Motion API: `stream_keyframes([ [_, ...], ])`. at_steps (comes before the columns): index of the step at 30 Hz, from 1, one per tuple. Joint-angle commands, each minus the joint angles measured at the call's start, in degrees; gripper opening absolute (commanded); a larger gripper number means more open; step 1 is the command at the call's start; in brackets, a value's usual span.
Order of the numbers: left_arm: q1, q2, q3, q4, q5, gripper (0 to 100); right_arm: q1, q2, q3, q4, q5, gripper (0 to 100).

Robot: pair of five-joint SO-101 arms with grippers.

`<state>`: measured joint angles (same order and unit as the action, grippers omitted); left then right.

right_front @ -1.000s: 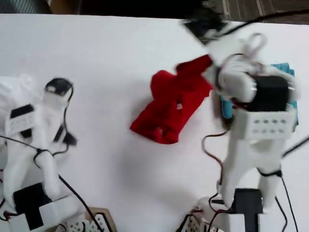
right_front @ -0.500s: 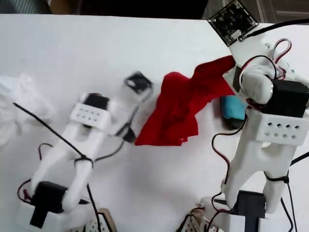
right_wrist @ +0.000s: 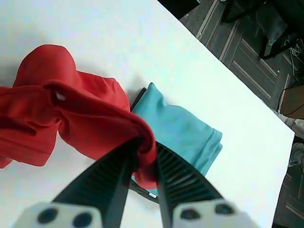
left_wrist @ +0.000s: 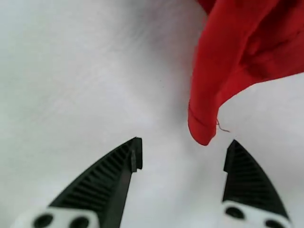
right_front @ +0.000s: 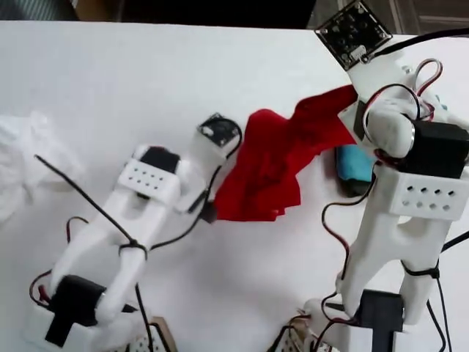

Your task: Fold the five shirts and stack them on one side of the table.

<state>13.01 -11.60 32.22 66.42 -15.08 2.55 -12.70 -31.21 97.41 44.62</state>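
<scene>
A red shirt (right_front: 278, 165) hangs crumpled over the middle of the white table (right_front: 146, 88), one edge lifted toward the right. My right gripper (right_wrist: 142, 152) is shut on that raised red fabric (right_wrist: 85, 118), just above a folded teal shirt (right_wrist: 180, 128) that also shows in the high view (right_front: 353, 163). My left gripper (left_wrist: 183, 154) is open close to the table, its black fingers (left_wrist: 124, 161) on either side of the low corner of the red shirt (left_wrist: 204, 128). In the high view this left gripper (right_front: 209, 209) sits at the shirt's lower left edge.
A heap of white cloth (right_front: 26, 158) lies at the table's left edge. Cables trail from both arm bases along the near edge. The floor drops off past the table's far right corner (right_wrist: 247, 47).
The right arm lifted the red shirt off the table and now holds still. The left arm swung from the left side toward the shirt, reaching its lower corner.
</scene>
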Motion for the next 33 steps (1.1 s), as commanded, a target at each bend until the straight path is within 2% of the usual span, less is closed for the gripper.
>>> stream_keyframes([
  [1,0.53,-2.11,-0.04,-1.93,0.7,29,0.22,-2.33,-0.18,-0.13,0.35,2.0],
  [6,3.96,-2.02,0.04,-2.29,0.53,29,0.13,-2.33,-0.18,-0.13,0.35,2.0],
  [11,7.82,-2.02,4.62,-7.56,0.53,29,0.31,-2.42,-0.18,-0.13,0.35,2.0],
  [19,7.65,-1.93,7.78,-12.48,0.44,29,0.31,-2.42,-0.18,-0.13,0.35,2.0],
  [23,5.01,3.08,6.73,-16.35,0.44,29,0.13,-2.42,-0.18,-0.13,0.35,2.0],
  [28,4.75,12.22,2.15,-14.68,0.44,25,0.4,-2.42,-0.18,-0.13,0.35,2.0],
  [33,4.48,14.24,-0.57,-14.51,0.44,21,0.31,-2.42,-0.09,-0.13,0.35,2.0],
])
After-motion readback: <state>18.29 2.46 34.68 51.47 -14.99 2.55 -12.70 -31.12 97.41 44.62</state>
